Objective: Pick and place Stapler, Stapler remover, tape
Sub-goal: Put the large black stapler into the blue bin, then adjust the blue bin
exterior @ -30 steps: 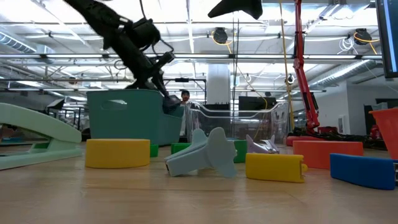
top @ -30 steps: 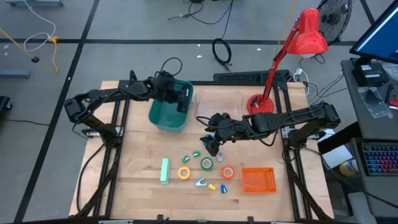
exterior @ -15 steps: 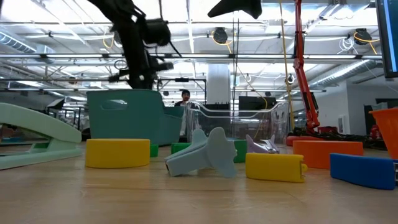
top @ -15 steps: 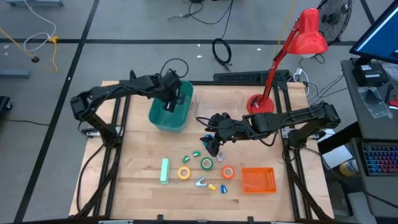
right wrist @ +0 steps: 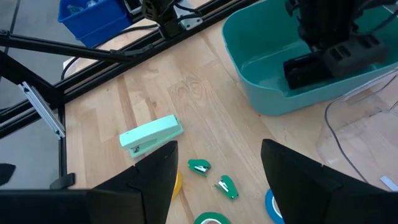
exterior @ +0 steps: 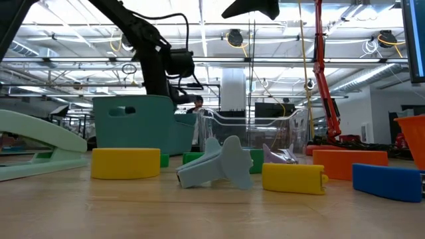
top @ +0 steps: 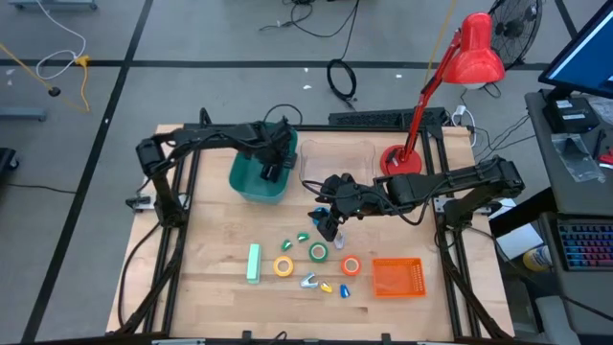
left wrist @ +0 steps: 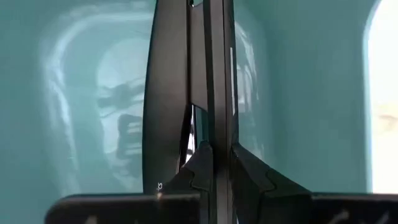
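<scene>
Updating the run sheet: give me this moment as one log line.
left pincer: shut, inside teal bin | right pincer: open, empty, above tape rolls | stapler: on table

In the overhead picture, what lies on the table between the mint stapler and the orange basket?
In the high view, between the stapler and the orange basket lie the yellow, green and orange tape rolls, plus small claw-like pieces.

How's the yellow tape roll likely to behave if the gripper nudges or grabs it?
The yellow tape roll lies flat on the wooden table, so a nudge would probably slide it, not roll it. Tipped onto its edge, the ring shape would likely roll off. It looks small and rigid, probably light, and its curved wall may slip between the fingers unless they close squarely across it.
</scene>
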`<state>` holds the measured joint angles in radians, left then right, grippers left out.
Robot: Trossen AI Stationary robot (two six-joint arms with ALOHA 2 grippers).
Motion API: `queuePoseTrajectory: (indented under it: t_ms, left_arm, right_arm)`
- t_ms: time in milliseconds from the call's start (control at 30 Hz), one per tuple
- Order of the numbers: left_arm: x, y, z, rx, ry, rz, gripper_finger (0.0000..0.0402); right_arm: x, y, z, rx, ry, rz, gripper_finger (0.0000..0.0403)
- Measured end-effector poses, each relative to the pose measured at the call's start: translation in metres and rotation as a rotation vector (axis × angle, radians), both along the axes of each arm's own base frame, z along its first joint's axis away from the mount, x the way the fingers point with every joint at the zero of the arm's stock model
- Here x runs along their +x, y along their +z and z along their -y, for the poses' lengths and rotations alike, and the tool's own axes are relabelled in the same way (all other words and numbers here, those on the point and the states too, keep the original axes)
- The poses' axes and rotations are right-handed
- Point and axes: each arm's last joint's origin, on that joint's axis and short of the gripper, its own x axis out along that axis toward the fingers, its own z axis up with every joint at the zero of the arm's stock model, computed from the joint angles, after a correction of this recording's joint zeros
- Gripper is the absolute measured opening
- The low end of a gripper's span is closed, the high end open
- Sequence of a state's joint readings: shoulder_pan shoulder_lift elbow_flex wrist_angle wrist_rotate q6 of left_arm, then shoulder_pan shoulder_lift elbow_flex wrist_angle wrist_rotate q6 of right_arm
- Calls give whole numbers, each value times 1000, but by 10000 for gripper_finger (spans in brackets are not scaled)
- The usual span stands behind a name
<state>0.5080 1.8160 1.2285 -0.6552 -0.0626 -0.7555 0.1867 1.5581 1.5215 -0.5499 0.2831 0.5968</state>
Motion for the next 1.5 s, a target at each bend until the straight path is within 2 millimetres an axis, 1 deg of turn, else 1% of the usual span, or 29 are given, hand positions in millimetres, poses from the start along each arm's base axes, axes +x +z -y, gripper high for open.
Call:
queuePoseTrajectory:
  t_ms: [100, 233, 367, 567, 667, 767, 900, 1000, 1100, 1167, 1233, 1300, 1400, 1500]
  left_arm:
    - [5, -6, -1, -30, -5, 39, 44]
    - [8, -7, -2, -59, -24, 74, 74]
    - [8, -3, -4, -62, -31, 110, 96]
    - [4, 5, -7, -170, -104, 198, 136]
    - [-2, 16, -8, -188, -112, 241, 151]
    - [-11, 37, -6, -167, -113, 278, 155]
    - [-27, 74, -1, -87, -115, 369, 150]
    - [-42, 106, 7, 30, -133, 423, 141]
    - [-64, 125, 17, 141, -96, 340, 130]
    - [-82, 129, 24, 181, -40, 220, 122]
    - [-98, 130, 29, 196, 16, 102, 114]
    - [-109, 130, 32, 202, 52, 14, 106]
    - [-122, 127, 34, 182, 81, -109, 96]
    - [-130, 124, 35, 160, 99, -183, 91]
  right_arm:
    - [0, 0, 0, 0, 0, 0, 224]
    - [0, 0, 0, 1, 0, 0, 224]
    - [0, 0, 0, 1, 0, 0, 224]
    - [0, 0, 0, 1, 0, 0, 224]
    - [0, 0, 0, 1, 1, 0, 224]
    - [0, 0, 0, 1, 0, 0, 224]
    - [0, 0, 0, 1, 0, 0, 224]
    - [0, 0, 0, 1, 0, 0, 224]
    - [0, 0, 0, 4, -2, 0, 224]
    - [0, 0, 0, 12, -8, 1, 224]
    - [0, 0, 0, 16, -11, 2, 224]
    - [0, 0, 0, 16, -11, 2, 224]
    - [0, 0, 0, 16, -11, 3, 224]
    - [0, 0, 0, 16, -11, 3, 224]
